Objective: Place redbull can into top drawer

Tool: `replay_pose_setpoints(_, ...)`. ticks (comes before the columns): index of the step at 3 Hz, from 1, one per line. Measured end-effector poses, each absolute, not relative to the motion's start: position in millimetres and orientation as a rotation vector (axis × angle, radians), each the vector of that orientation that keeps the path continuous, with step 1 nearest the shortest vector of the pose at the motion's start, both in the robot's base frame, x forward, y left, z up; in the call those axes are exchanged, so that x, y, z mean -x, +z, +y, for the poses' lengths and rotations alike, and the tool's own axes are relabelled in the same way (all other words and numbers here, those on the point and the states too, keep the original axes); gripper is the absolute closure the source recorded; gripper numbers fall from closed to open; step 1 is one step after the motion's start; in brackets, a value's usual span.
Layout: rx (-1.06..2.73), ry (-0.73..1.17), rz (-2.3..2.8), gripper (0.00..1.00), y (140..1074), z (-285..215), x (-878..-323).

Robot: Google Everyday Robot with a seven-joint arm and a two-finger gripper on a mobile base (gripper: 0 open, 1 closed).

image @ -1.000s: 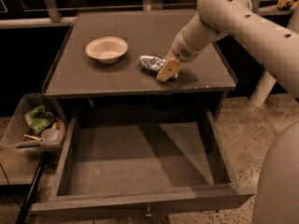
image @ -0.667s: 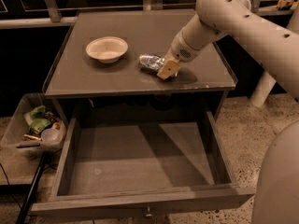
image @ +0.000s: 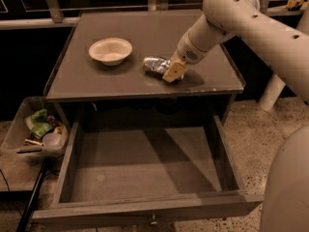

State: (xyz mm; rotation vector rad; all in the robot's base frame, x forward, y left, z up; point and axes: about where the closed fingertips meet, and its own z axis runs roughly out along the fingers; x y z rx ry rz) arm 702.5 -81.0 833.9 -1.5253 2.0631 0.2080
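Note:
The redbull can [image: 154, 65] lies on its side on the cabinet top [image: 145, 33], right of centre, shiny silver and crinkly. My gripper [image: 172, 71] reaches down from the upper right and sits at the can's right end, touching or almost touching it. The top drawer [image: 145, 208] is pulled fully open below the cabinet top. Its flat bottom is bare, and its small knob [image: 153, 220] shows on the front.
An off-white bowl [image: 110, 50] stands on the cabinet top to the left of the can. A clear bin [image: 34, 132] with trash sits on the floor at the left. My arm and body fill the right side.

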Motion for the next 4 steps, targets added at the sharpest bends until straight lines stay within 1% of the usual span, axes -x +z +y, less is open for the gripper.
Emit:
replay_pose_setpoints(1, 1.498, 0.222, 2.053, 1.0, 831, -94, -681)
replay_pose_setpoints(3, 1.408, 0.291, 1.936, 1.0, 842, -123, -589)
replay_pose_setpoints(4, 1.379, 0.292, 1.907, 1.0, 846, -131, -551)
